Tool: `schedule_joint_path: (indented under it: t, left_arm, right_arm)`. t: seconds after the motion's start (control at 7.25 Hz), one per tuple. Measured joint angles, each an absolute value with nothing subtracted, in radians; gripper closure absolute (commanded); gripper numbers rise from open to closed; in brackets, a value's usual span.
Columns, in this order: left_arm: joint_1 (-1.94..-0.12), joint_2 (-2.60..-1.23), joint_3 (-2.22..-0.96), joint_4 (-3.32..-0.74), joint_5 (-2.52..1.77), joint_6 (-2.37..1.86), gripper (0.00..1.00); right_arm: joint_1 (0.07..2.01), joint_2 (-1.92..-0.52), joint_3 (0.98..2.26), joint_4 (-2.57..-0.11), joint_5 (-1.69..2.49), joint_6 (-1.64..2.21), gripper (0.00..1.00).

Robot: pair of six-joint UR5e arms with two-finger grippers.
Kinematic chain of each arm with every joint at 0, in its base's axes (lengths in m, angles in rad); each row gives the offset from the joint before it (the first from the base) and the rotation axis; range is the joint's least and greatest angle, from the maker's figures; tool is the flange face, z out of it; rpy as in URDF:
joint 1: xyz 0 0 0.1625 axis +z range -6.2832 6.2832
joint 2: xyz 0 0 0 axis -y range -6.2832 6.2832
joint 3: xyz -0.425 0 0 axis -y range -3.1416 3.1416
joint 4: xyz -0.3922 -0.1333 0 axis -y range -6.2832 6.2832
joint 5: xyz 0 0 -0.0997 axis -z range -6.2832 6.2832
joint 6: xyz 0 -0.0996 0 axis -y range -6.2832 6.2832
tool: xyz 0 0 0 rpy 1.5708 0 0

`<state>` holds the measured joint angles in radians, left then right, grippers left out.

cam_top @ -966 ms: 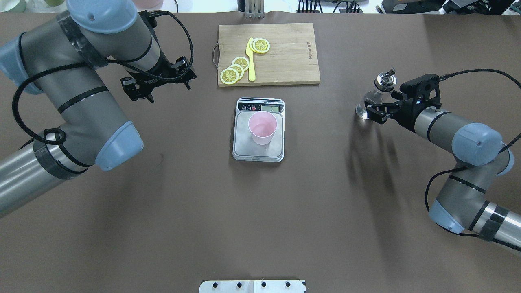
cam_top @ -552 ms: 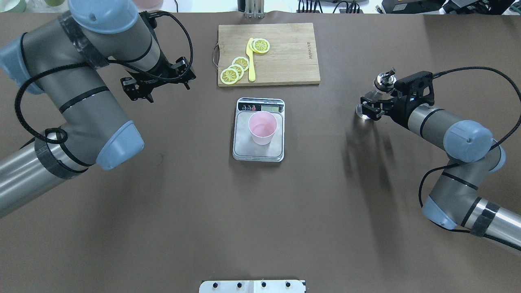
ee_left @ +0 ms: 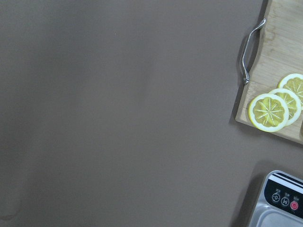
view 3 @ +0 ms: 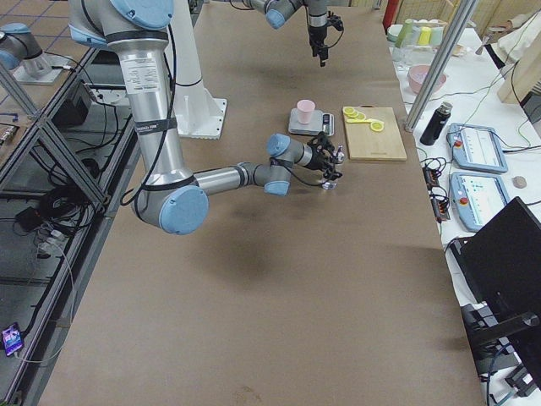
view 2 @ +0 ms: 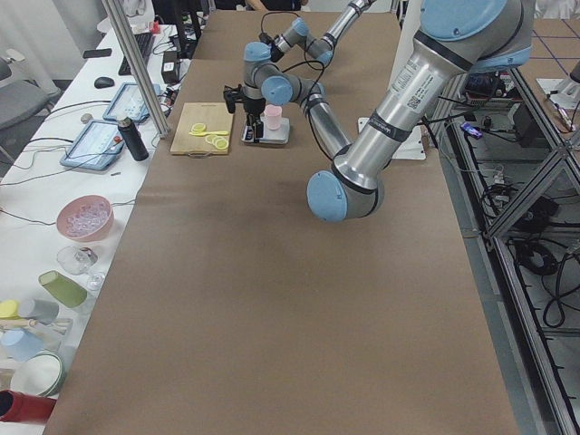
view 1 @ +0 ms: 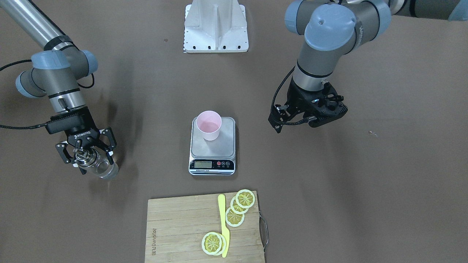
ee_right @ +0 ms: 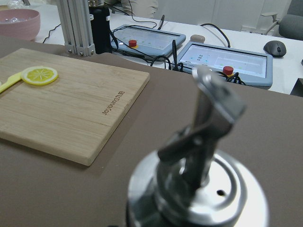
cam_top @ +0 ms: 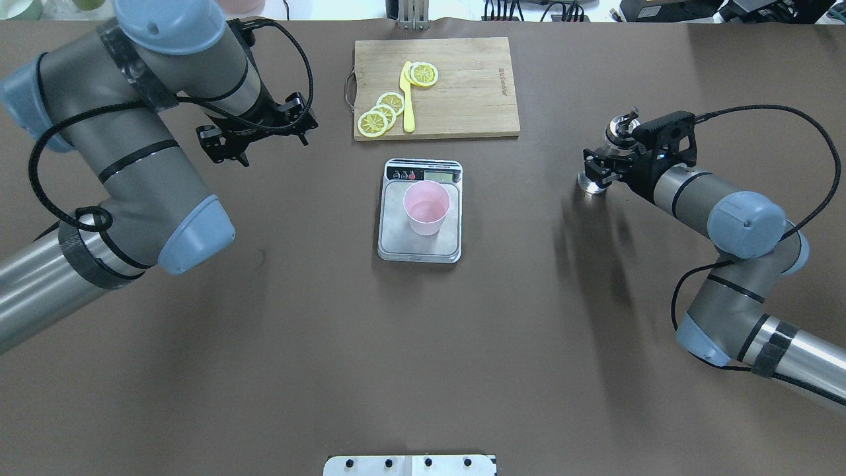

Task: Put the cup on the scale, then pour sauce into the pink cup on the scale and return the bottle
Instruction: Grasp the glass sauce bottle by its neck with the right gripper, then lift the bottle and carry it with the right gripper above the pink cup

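Right of the scale (cam_top: 420, 221), my right gripper (view 1: 89, 160) stands wide astride the bottle (view 1: 106, 170). Contact is unclear, and the sauce cannot be made out. On the scale's left, my left gripper (view 1: 310, 117) hangs spread and empty. The cup (cam_top: 426, 208) stands upright on the scale. A brown surface (cam_top: 423, 344) carries a cutting board (cam_top: 462, 86) beyond the scale. Control tablets (ee_right: 227, 61) lie past the surface's edge.

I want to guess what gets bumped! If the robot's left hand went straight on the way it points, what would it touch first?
The left hand points down, so most likely the bare brown table, beside the cutting board and scale. Nothing shows in between.
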<state>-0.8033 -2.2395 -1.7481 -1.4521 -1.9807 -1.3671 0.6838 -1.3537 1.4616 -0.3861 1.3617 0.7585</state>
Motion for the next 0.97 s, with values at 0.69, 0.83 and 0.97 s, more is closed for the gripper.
schedule_joint_path:
  t: [0.69, 0.83, 0.97]
  left_arm:
    - [-0.941, -2.207, -1.756, -1.421, -2.062, -1.161, 0.01]
    - [-0.998, -2.175, -1.758, -1.395, -2.07, -1.012, 0.01]
    - [-1.058, -2.145, -1.749, -1.364, -2.073, -0.844, 0.01]
  right_arm:
    - [0.748, -1.253, 1.55, -0.608, 1.36, 0.6, 1.0]
    - [0.754, -1.219, 1.598, -0.713, 1.347, 0.528, 1.0]
    - [0.755, -1.184, 1.634, -0.806, 1.321, 0.459, 1.0]
